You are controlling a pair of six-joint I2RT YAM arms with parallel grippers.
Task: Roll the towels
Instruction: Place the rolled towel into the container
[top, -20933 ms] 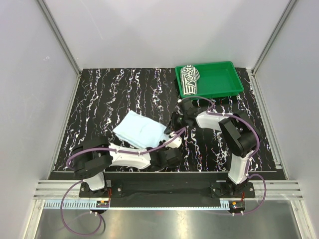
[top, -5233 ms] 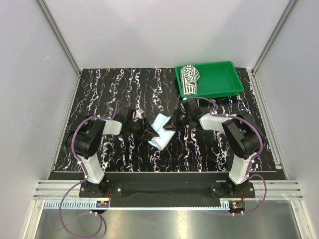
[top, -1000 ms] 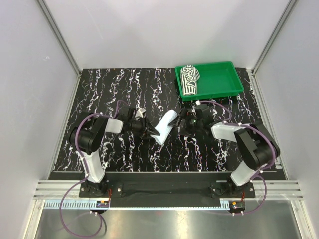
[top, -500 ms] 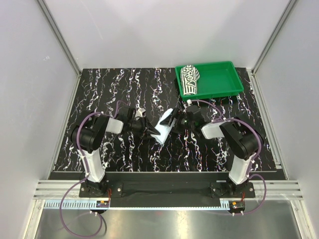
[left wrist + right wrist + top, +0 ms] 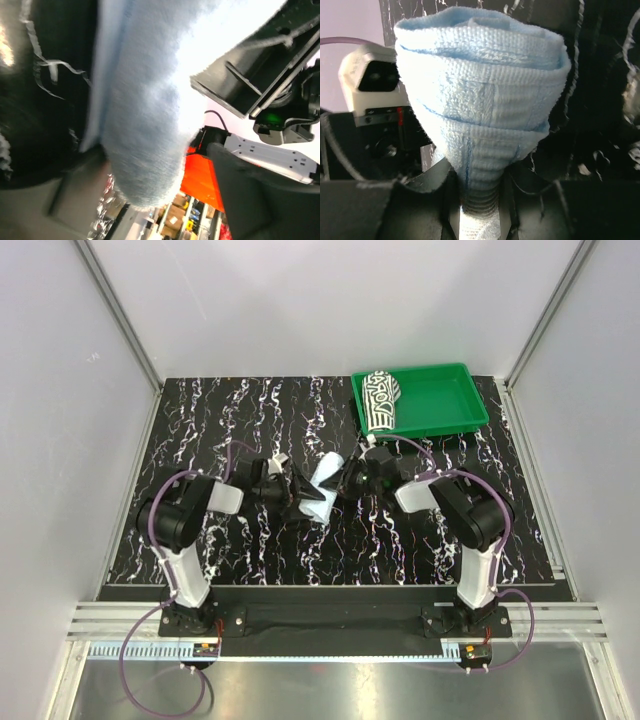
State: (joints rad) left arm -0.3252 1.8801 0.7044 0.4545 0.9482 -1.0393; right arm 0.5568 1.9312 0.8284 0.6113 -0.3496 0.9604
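The pale blue towel (image 5: 325, 474), rolled into a short tube, hangs just above the black marbled table between my two grippers. My right gripper (image 5: 348, 480) is shut on one end of it; in the right wrist view the roll (image 5: 480, 90) fans out from the pinching fingers (image 5: 435, 200). My left gripper (image 5: 304, 497) stands open around the other end: in the left wrist view the fuzzy roll (image 5: 145, 110) sits by one finger with a gap to the other finger (image 5: 250, 200). The striped towel (image 5: 380, 400) lies rolled in the tray.
A green plastic tray (image 5: 440, 400) stands at the back right of the table and holds the striped roll at its left side. White walls and aluminium posts close in the table on three sides.
My right gripper has moved left to the blue roll and shut on its end. My left gripper, which was gripping the roll, has opened. The roll has shifted slightly away from the arm bases.
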